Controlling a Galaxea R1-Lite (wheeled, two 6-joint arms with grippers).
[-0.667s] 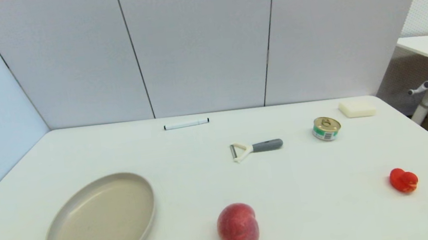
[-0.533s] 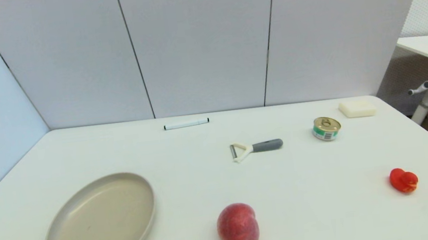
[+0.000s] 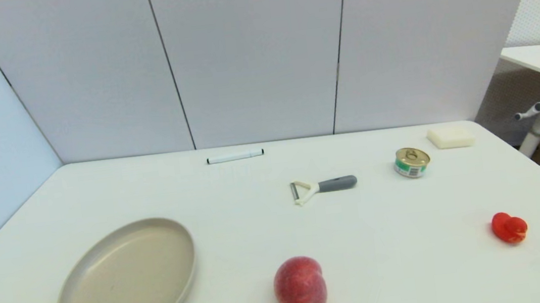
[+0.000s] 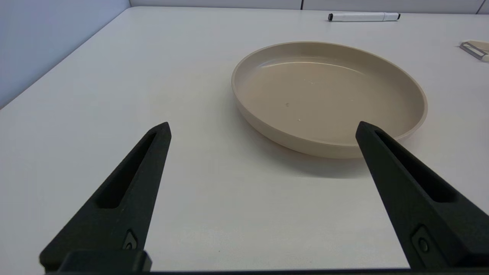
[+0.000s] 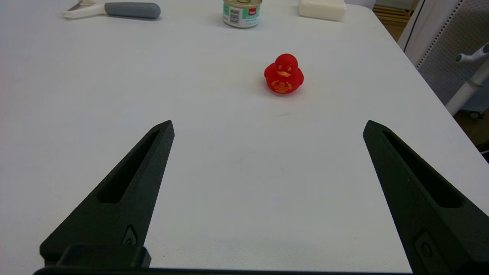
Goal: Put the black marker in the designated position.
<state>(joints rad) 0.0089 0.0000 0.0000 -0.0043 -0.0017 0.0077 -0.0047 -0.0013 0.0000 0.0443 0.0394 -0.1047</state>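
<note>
- Black marker (image 3: 235, 156) lies at the table's 12 o'clock edge, nothing touching it.
- Peeler (image 3: 324, 186) at its 4 o'clock.
- Left gripper (image 4: 261, 128) and right gripper (image 5: 267, 126) spread wide, empty.

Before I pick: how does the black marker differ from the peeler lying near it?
The black marker is a thin straight white stick with small black tips; the peeler has a thick grey handle and a forked white head. The marker lies nearer the back wall, the peeler closer to the table's middle. Both lie flat, crosswise, untouched.
</note>
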